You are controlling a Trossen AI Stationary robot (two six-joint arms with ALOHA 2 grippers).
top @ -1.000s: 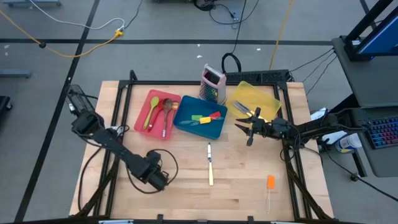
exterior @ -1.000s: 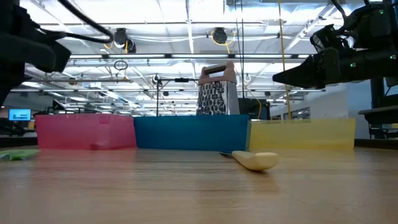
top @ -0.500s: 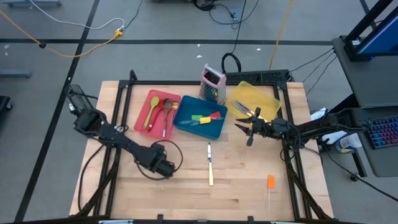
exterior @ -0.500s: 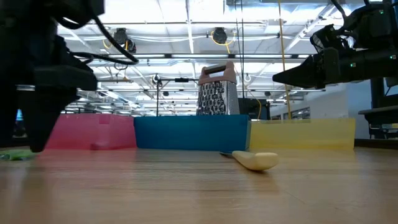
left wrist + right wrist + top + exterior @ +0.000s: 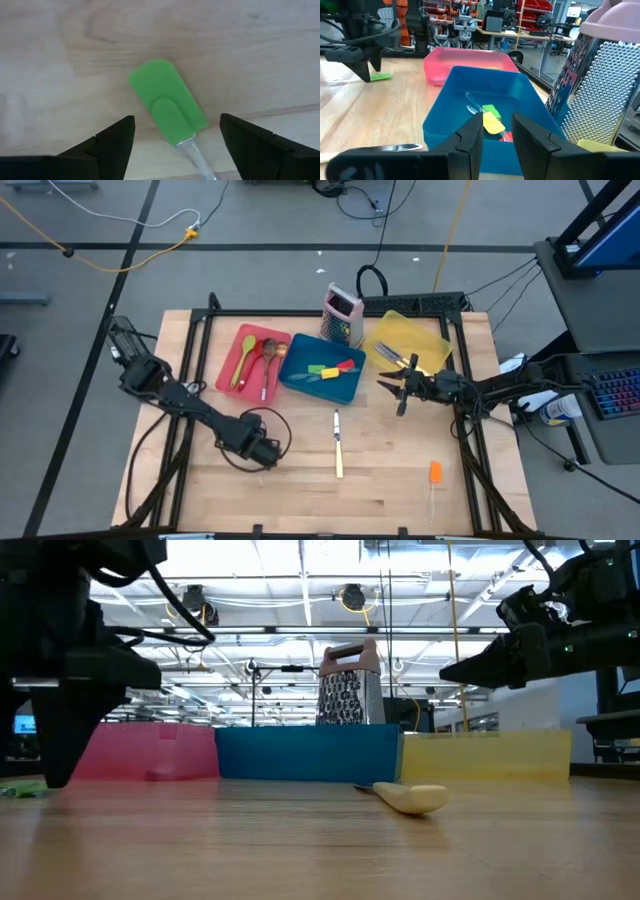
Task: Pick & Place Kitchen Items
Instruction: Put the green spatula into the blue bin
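Since a second ago the left tool [image 5: 262, 452] has moved only slightly over the bench [image 5: 300, 500] and now hangs low, fingers spread wide and empty, on either side of a green spatula [image 5: 167, 109] lying flat on the wood. The right tool [image 5: 397, 388] has stayed near the yellow tray [image 5: 432, 340], fingers apart, holding nothing. A pale-handled knife [image 5: 338, 444] lies mid-bench, an orange spatula [image 5: 435, 474] near the right edge.

The table [image 5: 300, 500] is pale, matt wood with visible grain, the green spatula [image 5: 167, 107] has a smooth matt blade on a clear glossy handle, and the grater [image 5: 600, 85] is perforated shiny metal.
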